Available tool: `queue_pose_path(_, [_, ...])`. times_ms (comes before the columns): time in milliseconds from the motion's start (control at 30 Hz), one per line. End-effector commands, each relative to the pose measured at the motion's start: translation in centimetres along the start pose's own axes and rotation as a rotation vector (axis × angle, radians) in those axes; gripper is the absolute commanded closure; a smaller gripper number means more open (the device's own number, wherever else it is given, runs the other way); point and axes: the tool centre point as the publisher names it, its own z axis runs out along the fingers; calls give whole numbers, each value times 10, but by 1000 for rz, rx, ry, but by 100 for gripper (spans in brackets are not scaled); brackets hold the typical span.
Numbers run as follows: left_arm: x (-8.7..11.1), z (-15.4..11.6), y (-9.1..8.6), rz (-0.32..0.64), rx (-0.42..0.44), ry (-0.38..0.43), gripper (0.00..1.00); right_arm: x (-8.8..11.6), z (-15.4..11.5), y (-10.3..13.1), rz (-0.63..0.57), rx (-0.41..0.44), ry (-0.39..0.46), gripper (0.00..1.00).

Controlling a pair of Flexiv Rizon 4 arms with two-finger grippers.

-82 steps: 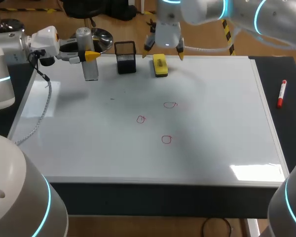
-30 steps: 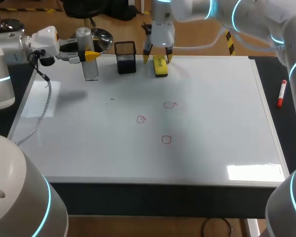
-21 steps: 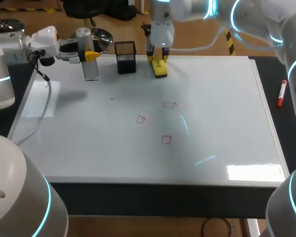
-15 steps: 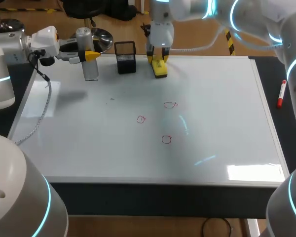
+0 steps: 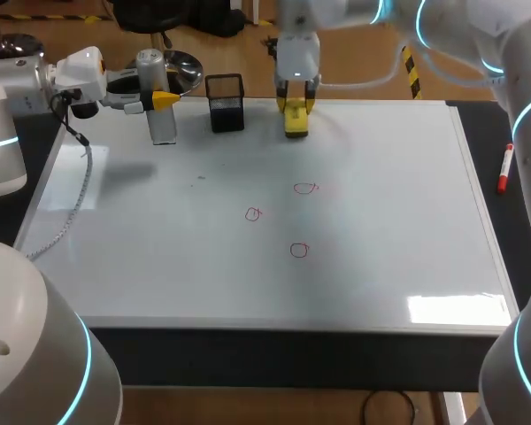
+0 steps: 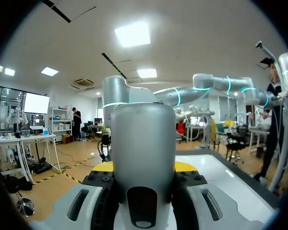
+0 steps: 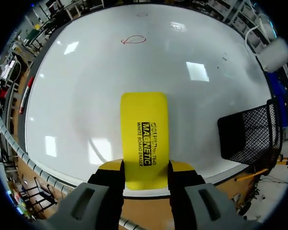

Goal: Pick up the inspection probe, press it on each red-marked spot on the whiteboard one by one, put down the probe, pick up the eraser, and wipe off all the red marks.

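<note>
right gripper (image 7: 145, 168): pinches the eraser (image 7: 144, 132) by its long sides; in the earliest frame it is spread above it.
eraser: at the whiteboard (image 5: 380, 266)'s far edge, slightly further right than before; lifted or not, cannot tell.
left gripper (image 5: 159, 100): unmoved, clamped on the probe (image 5: 163, 124), far left.
red marks (image 5: 299, 251): all three unwiped.
meaning: grasp looks made; wiping comes next.

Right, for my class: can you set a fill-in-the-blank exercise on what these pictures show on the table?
1. The right gripper is shut on the yellow ___.
2. The whiteboard carries ___ red marks.
3. The left gripper holds the grey ___.
Missing words: eraser; three; probe.
</note>
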Motion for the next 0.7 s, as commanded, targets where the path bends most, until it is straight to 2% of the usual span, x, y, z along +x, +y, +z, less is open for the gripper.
queue_pose_path(33, [1,0,-1,2,0,-3,100,18,-13,8,38,12,-2,100])
queue_pose_path(400, [1,0,-1,2,0,-3,100,74,-31,31,213,47,-13,100])
queue_pose_path(700, [1,0,-1,2,0,-3,100,126,-36,59,368,82,-65,100])
